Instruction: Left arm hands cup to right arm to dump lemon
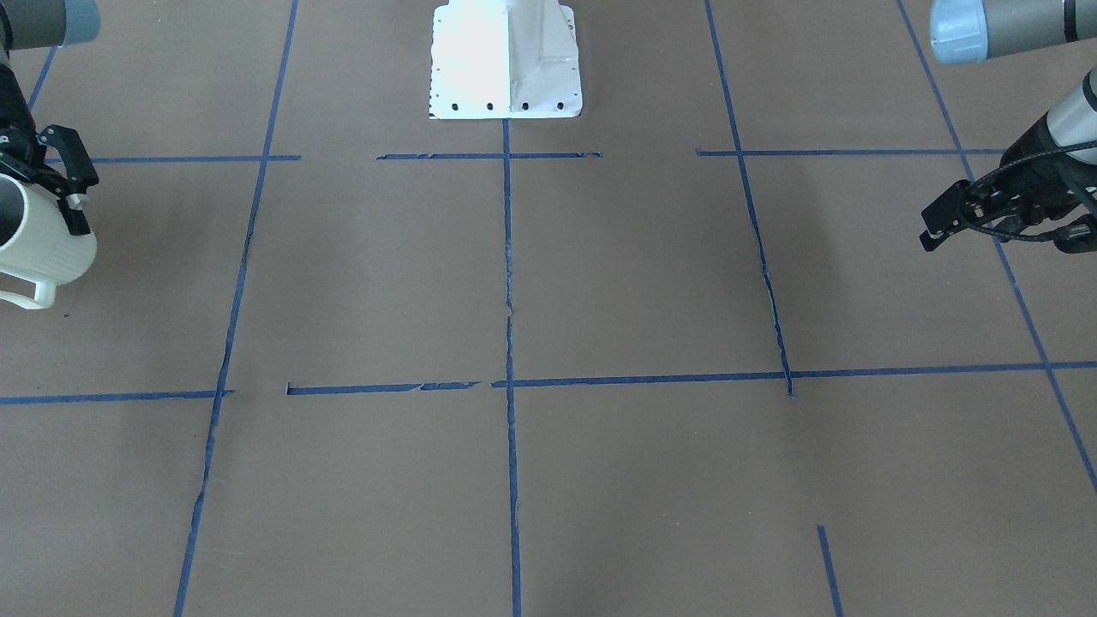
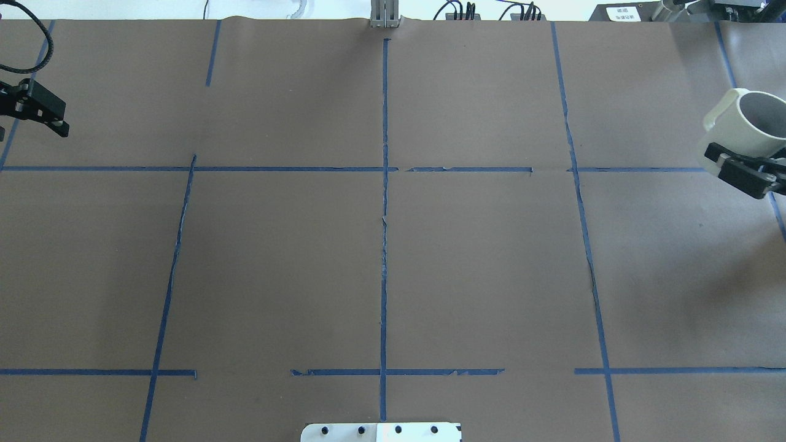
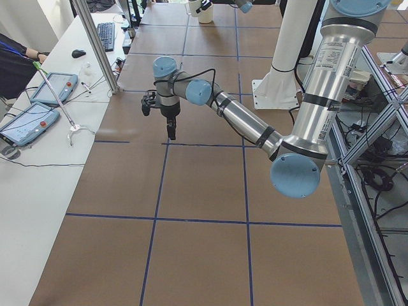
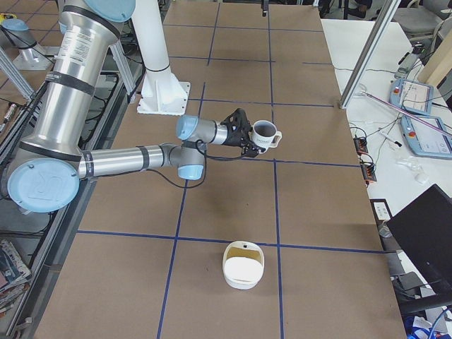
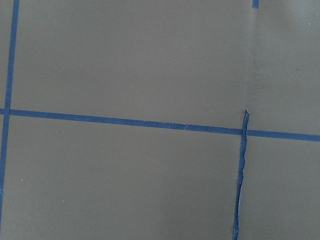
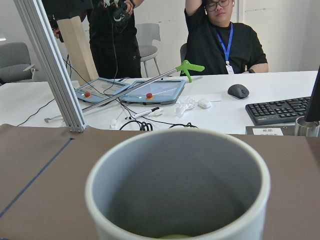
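Observation:
The cup [image 2: 746, 123], a white mug with a grey inside, hangs above the table at the far right of the overhead view. My right gripper [image 2: 754, 153] is shut on its sides. The cup also shows in the front view [image 1: 43, 248], handle downward, and in the exterior right view [image 4: 265, 133]. In the right wrist view the cup's mouth [image 6: 175, 190] fills the lower middle of the frame, and a thin yellowish sliver of the lemon [image 6: 175, 236] shows at its bottom. My left gripper [image 2: 37, 113] hangs open and empty at the far left, and shows in the front view [image 1: 986, 227].
The brown table [image 2: 381, 245] carries a grid of blue tape lines. A white container [image 4: 242, 265] with a yellowish inside stands on the table in the exterior right view. The robot's white base [image 1: 506, 60] is at the table's edge. Operators' desks with tablets lie beyond the far edge.

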You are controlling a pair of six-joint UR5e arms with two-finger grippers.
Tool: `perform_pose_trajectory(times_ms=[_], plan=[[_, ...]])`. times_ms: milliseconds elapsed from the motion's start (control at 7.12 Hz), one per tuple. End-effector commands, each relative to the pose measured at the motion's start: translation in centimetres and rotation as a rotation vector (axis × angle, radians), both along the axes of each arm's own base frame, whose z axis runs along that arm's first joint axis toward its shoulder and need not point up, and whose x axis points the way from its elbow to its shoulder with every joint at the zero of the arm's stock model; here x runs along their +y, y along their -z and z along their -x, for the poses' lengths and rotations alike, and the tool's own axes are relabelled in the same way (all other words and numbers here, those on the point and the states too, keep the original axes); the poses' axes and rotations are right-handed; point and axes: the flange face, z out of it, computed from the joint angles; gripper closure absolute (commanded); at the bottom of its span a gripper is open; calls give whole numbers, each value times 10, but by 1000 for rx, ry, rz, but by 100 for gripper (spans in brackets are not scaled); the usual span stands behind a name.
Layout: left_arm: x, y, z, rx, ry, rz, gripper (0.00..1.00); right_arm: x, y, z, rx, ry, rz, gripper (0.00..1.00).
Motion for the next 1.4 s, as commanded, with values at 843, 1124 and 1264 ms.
perform_pose_trajectory(times_ms=[843,1124,1264], plan=[[-11,16,-8,9,-8,-26,0,49,-183,-115,-603,-183,192,99],[-11,16,-9,10,-11,-29,0,26,-204,-115,-791,-204,222,99],[-11,16,-8,10,-11,-29,0,27,-212,-116,-889,-196,233,98]])
